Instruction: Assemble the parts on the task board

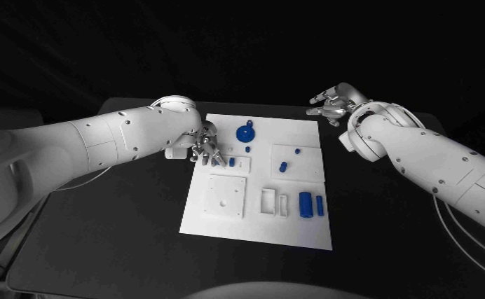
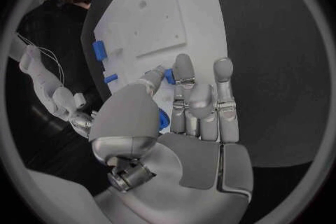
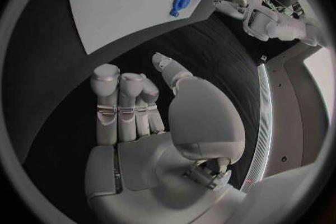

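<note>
Blue plastic parts on the white task board (image 1: 303, 229), mid-table. Round blue knob-like part (image 1: 246, 132) at about 11 o'clock on the board; a small blue peg (image 1: 284, 167) near centre; two upright blue cylinders (image 1: 311, 205) at about 4 o'clock, beside a rectangular recess.

Left hand (image 1: 205, 147) sits at the board's 9 o'clock edge, fingers pointing down above the board by a small blue piece (image 2: 170, 76); the left wrist view shows fingertips touching it, but whether it is truly pinched I cannot tell. Right hand (image 1: 334, 103) hovers off the board's 1 o'clock corner, fingers loosely spread, holding nothing.

Judgement: parts look light, rigid, smooth, so likely slippery against metal fingertips and easy to flick away. Best taken across their sides, thumb opposing a finger, low near the board. Board itself appears flat and stiff.
</note>
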Robot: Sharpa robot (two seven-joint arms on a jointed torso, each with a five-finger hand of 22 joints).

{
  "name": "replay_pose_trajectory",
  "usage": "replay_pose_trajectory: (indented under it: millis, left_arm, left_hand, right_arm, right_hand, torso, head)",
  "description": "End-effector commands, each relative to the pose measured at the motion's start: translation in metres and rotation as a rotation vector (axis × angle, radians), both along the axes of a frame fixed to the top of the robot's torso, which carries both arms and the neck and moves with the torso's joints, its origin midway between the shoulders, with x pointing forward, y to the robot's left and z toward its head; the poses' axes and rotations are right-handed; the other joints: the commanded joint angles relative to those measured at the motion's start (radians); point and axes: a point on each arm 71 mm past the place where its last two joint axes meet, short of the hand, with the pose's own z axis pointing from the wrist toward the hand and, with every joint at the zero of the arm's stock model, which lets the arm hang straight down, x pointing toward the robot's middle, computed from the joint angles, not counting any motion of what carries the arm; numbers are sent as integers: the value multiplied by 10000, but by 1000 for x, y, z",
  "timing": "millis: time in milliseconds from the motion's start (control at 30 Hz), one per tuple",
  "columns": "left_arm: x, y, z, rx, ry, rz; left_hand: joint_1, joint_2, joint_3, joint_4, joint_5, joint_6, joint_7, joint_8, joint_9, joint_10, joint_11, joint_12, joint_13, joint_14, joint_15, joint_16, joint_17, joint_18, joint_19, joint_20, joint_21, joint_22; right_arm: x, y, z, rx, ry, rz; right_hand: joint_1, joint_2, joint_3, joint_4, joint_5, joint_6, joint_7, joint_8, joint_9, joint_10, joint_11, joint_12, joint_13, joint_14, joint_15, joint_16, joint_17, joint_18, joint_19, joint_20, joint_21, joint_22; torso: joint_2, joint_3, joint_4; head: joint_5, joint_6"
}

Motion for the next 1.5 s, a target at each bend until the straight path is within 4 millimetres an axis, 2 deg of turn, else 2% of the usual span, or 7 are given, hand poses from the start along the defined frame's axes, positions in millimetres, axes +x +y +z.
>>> replay_pose_trajectory:
  millis: [33, 300, 367, 400, 567, 1167, 1500]
  left_arm:
    - [-2, 2, -4, 56, -5, 57]
    - [-3, 2, -3, -35, -121, 102]
    - [-3, 2, -2, -75, -139, 114]
    - [-3, 1, -2, -101, -148, 125]
    - [-3, 1, -2, -201, -145, 165]
    - [-5, 5, -1, -402, -164, 316]
    - [-11, 11, 8, -859, -354, 540]
  left_hand:
    - [25, -98, -41, 102, -37, -1, 56, -61, -18, 291, 82, -71, 2, -43, 1, -56, -12, -66, -5, 39, -58, 177]
    - [-36, -198, -199, 291, -604, -6, 87, -56, 11, 299, 98, -74, 2, -39, 8, -68, -26, -45, 11, 49, -66, 176]
    - [53, 103, -1623, 383, 649, -21, 101, -51, 79, 298, 108, -85, -1, -47, 11, -83, -41, -47, 12, 47, -74, 176]
    - [365, 356, -2290, 495, 607, -41, 98, -56, 59, 288, 120, -76, 9, -52, 6, -92, -43, -38, 20, 58, -81, 175]
    - [510, 283, -2365, 777, 537, -45, 135, -63, -294, 285, 122, -83, 12, -43, 21, -92, -51, -32, 19, 60, -89, 177]
    - [523, 344, -2434, 642, 539, -216, 197, -64, -844, 146, 126, -153, 48, -93, 53, -145, -113, -35, 5, 71, -132, 178]
    - [455, 90, -2394, 977, 426, -206, 217, -55, -1037, 134, 136, -150, 34, -98, 53, -174, -134, -38, 16, 61, -155, 174]
  right_arm:
    - [0, 1, -1, -79, -10, 111]
    - [0, 1, -1, -79, 5, 109]
    - [0, 1, -2, -79, 11, 109]
    - [0, 1, -2, -79, 14, 110]
    - [-1, 1, -3, -79, 29, 110]
    - [-1, 1, -4, -86, 53, 100]
    - [-1, -1, -5, -104, 79, 63]
  right_hand:
    - [-2, 55, -9, -46, 13, 38, 51, -61, -12, -61, -28, 8, -4, 64, 16, -61, 11, 74, 546, -30, -23, 336]
    - [-2, 55, -9, -46, 13, 38, 51, -61, -12, -61, -28, 8, -4, 64, 16, -61, 11, 74, 546, -30, -23, 336]
    - [-2, 55, -9, -46, 13, 38, 51, -61, -12, -61, -28, 8, -4, 64, 16, -61, 11, 74, 546, -30, -23, 336]
    - [-2, 55, -9, -46, 13, 38, 51, -61, -12, -61, -28, 8, -4, 64, 16, -61, 11, 74, 546, -30, -23, 336]
    - [0, 59, -13, -68, 16, 29, 52, -60, -12, -55, -28, 16, -2, 60, 17, -76, -1, 73, 547, -28, -21, 334]
    - [0, 59, -13, -68, 16, 29, 52, -60, -12, -55, -28, 16, -2, 60, 17, -76, -1, 73, 547, -28, -21, 334]
    - [0, 59, -13, -68, 16, 29, 52, -60, -12, -55, -28, 16, -2, 60, 17, -76, -1, 73, 547, -28, -21, 334]
  torso:
    - [0, -1, -1]
    - [2, -1, 1]
    - [1, 1, -2]
    - [0, 1, -6]
    - [3, 8, -10]
    - [3, 8, -11]
    - [-10, 10, 10]
  head:
    - [12, -2]
    - [16, 0]
    - [19, 2]
    - [24, 0]
    - [28, -3]
    - [32, 27]
    - [30, 58]
